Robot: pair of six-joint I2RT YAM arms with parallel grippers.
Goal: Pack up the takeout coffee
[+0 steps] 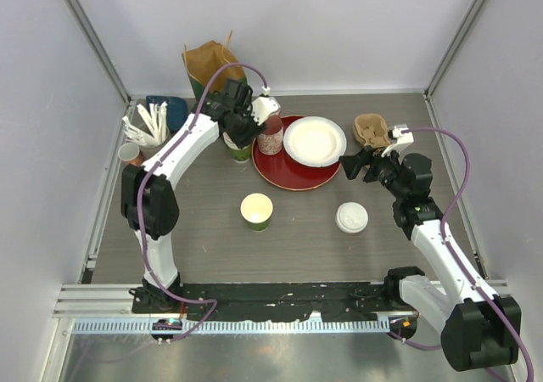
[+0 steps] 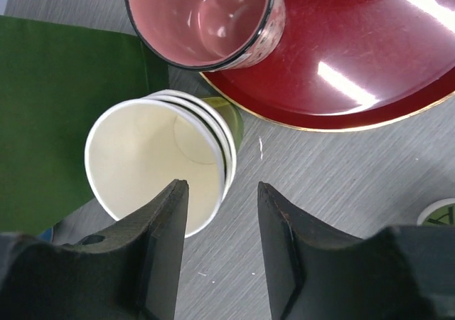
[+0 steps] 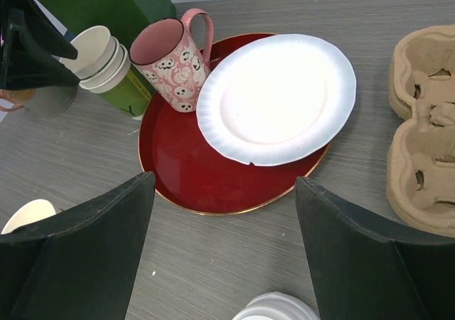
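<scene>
Paper cups [image 2: 153, 163], nested at nine o'clock of the red tray [image 2: 355, 64], probably light and crushable; left claw [image 2: 222, 186] straddles their top rim, jaws apart, not pinching. Right claw [image 3: 224, 180] gapes empty.

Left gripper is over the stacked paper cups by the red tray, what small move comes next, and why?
Probably close the left gripper on the top cup's wall in the nested paper cups, then lift. The left wrist view shows one jaw over its cream inside, the other outside the rim, not yet pinching.
</scene>
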